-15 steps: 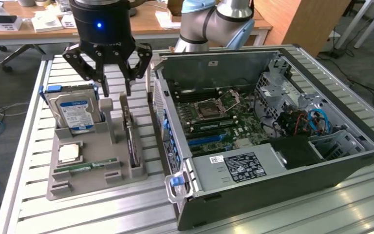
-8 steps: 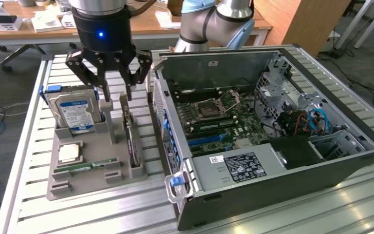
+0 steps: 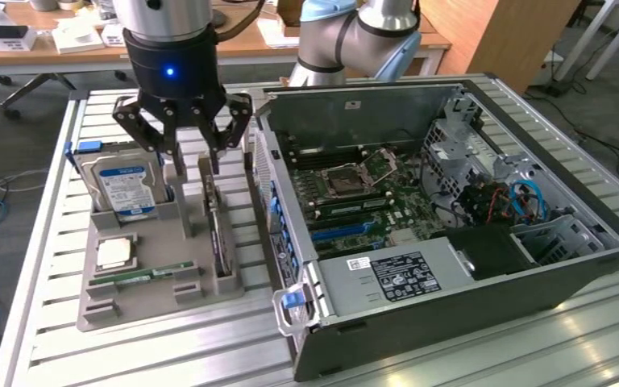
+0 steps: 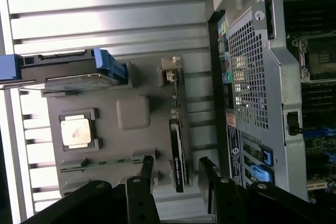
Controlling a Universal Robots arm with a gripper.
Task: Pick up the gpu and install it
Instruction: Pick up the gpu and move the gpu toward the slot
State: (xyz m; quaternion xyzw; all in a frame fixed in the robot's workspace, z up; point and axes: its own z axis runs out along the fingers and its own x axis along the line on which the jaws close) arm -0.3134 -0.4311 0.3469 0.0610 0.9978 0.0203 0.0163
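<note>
Hovering part open, pincer (image 3: 194, 165) points straight down over gpu (image 3: 217, 234)

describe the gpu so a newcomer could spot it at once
Find the grey parts tray beside the open computer case. Along the tray's side nearest the case, the gpu stands on edge in a slot. It is a thin dark card, unlike the blue-labelled hard drive and the flat RAM stick.

Nothing you can read: the blue-and-white label (image 3: 126, 192) on the silver hard drive (image 3: 99, 172) beside the fingers (image 3: 141, 127) and the black sticker (image 3: 401, 272) on the grey power supply box (image 3: 338, 292) are illegible.
</note>
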